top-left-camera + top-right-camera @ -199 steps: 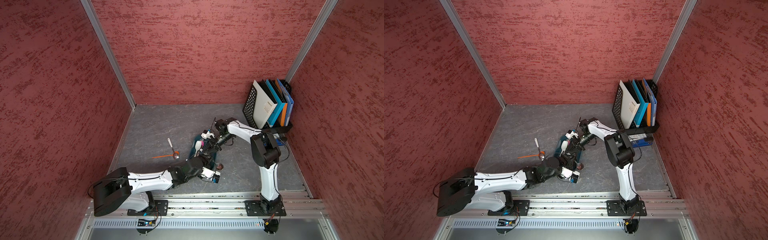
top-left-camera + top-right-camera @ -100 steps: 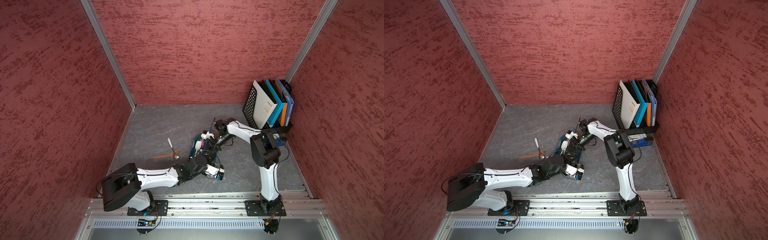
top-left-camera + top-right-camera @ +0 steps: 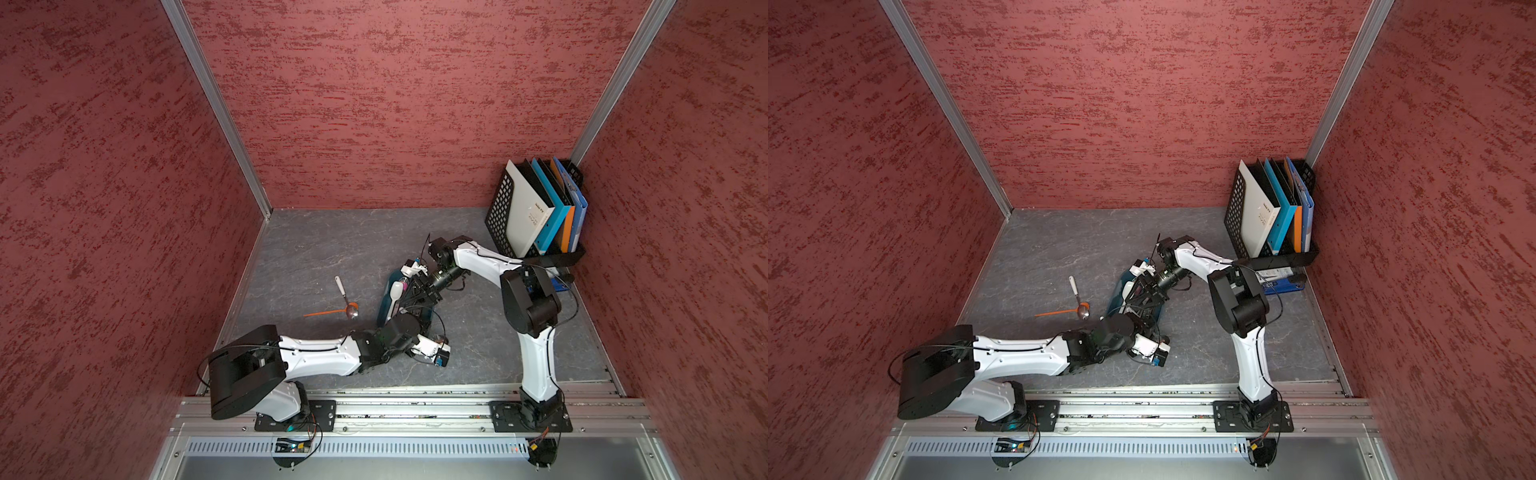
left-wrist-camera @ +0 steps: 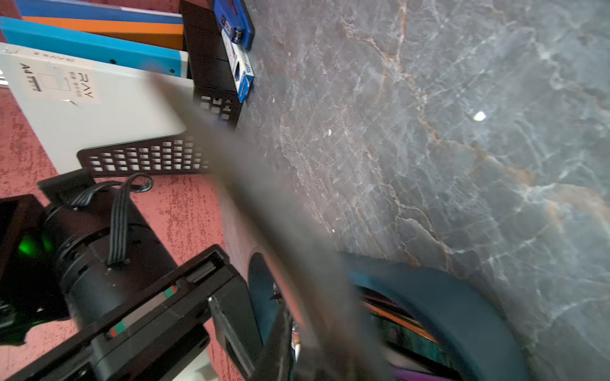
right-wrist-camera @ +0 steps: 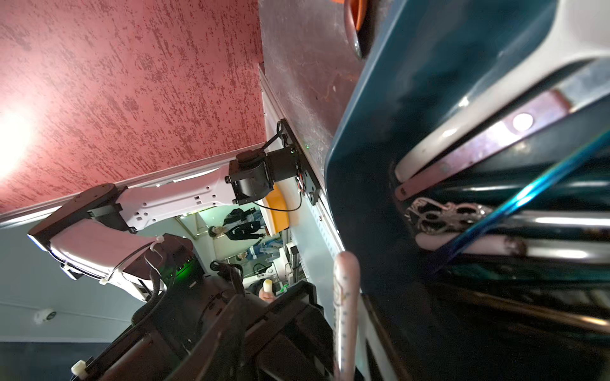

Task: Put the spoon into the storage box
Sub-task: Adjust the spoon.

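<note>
The dark teal storage box point(image 3: 384, 305) point(image 3: 1115, 297) lies mid-table with several spoons in it. Both grippers meet over its near end. My left gripper point(image 3: 419, 316) point(image 4: 307, 356) is shut on a spoon whose handle shows as a blurred bar point(image 4: 264, 211) running out from its jaws. In the right wrist view the same pale pink handle point(image 5: 345, 306) stands at the box's rim point(image 5: 379, 115). My right gripper point(image 3: 412, 302) point(image 5: 330, 346) is open around that handle, without pinching it.
Two more spoons lie on the table left of the box, one white-handled point(image 3: 343, 291) and one orange-handled point(image 3: 326, 313), bowls touching. A black mesh file rack point(image 3: 498, 216) with binders fills the back right corner. A blue item point(image 3: 559, 284) lies at its foot.
My left arm has reached forward to the box's near end and its gripper has shut. My right gripper, shut until now, has opened. The box has not moved.
</note>
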Robot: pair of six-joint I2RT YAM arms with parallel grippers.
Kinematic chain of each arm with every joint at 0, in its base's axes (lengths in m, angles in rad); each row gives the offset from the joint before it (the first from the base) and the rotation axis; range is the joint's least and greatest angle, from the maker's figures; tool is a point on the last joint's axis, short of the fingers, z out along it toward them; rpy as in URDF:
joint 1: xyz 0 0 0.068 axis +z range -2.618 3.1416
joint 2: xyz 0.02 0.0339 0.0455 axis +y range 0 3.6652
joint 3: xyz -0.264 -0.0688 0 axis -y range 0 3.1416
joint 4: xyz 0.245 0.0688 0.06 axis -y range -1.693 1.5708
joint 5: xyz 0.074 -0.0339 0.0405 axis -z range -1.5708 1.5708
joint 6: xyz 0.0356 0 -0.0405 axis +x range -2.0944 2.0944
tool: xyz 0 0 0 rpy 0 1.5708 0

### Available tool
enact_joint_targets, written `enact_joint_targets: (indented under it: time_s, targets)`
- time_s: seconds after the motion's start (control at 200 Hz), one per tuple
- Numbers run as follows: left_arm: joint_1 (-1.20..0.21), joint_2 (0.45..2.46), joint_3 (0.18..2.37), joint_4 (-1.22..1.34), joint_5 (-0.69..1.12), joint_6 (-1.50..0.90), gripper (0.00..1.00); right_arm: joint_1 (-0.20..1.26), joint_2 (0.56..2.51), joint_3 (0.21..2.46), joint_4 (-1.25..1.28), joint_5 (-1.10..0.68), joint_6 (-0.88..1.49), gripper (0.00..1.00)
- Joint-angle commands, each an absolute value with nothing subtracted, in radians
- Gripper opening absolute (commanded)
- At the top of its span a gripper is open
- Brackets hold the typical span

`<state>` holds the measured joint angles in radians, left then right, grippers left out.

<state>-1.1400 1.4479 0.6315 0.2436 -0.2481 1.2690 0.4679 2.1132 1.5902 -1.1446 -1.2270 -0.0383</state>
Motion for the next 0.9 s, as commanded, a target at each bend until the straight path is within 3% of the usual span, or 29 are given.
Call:
enact_joint_targets:
  time_s: [0.0, 0.601, 0.897]
  targets:
    - [-1.150, 1.453, 0.666, 0.173, -0.280, 1.199, 0.00, 0.440, 2.095, 1.608, -1.002, -1.222, 0.072, 0.62]
    - [-1.060, 1.464, 0.788, -0.088, -0.324, 0.874, 0.00, 0.369, 2.088, 1.638, -0.745, -0.949, 0.256, 0.64]
    - [-1.011, 1.509, 0.921, -0.303, -0.290, 0.611, 0.00, 0.274, 1.973, 1.502, -0.510, -0.785, 0.388, 0.65]
